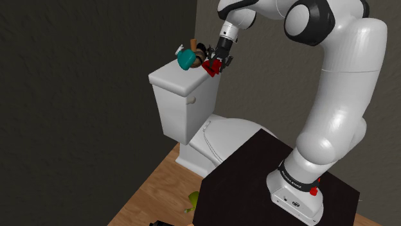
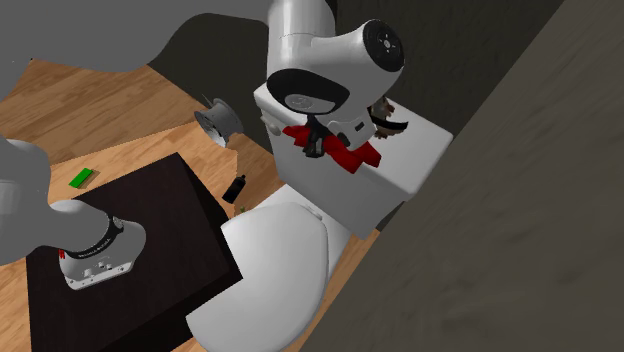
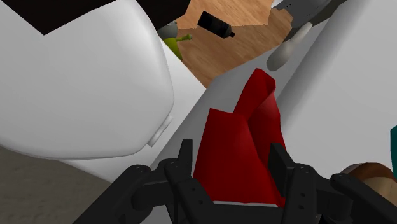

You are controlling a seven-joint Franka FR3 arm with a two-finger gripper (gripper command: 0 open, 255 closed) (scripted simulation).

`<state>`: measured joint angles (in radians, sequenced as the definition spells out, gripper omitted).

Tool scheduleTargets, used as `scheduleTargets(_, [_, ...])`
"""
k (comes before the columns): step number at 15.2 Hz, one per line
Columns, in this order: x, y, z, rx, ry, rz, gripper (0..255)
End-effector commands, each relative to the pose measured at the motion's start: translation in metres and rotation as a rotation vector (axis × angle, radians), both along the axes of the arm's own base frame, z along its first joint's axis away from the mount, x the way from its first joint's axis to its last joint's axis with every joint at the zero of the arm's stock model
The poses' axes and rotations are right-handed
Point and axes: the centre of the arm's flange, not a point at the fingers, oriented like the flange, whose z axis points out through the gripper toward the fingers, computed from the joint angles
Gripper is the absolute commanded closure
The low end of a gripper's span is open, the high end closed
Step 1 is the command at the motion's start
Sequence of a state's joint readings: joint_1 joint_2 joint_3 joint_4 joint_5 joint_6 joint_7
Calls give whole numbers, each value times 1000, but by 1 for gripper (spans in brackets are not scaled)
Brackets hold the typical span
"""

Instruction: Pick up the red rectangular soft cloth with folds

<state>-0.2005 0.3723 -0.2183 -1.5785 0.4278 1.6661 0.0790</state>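
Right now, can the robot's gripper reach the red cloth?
Looks like yes. The gripper is right at the red cloth by the toilet tank, fingers either side, seemingly clasping it; the teal thing sits beside, not in the way.

red cloth (image 3: 245, 124), base apparently hidden behind gripper (image 3: 232, 151)

Soft, even light fell from above. The white arm (image 1: 340, 83) and toilet tank (image 1: 183, 103) were bright, shading smoothly to pale grey on their undersides, while the wall (image 1: 77, 77) behind was dim and charcoal. The stand (image 1: 244, 173) read almost black, flat and matte. The wooden floor (image 2: 80, 100) was a warm mid-tone. In the wrist view the red cloth (image 3: 245, 146) darkened to maroon along its folds, and the gripper (image 3: 231, 153) was matte black.
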Motion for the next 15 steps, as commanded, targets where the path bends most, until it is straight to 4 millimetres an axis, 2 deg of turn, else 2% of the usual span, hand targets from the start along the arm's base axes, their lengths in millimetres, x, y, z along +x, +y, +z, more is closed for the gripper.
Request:
scheduleTargets(1, [0,0,0,0,0,0,255])
scheduleTargets(15, [0,0,74,0,0,0,255])
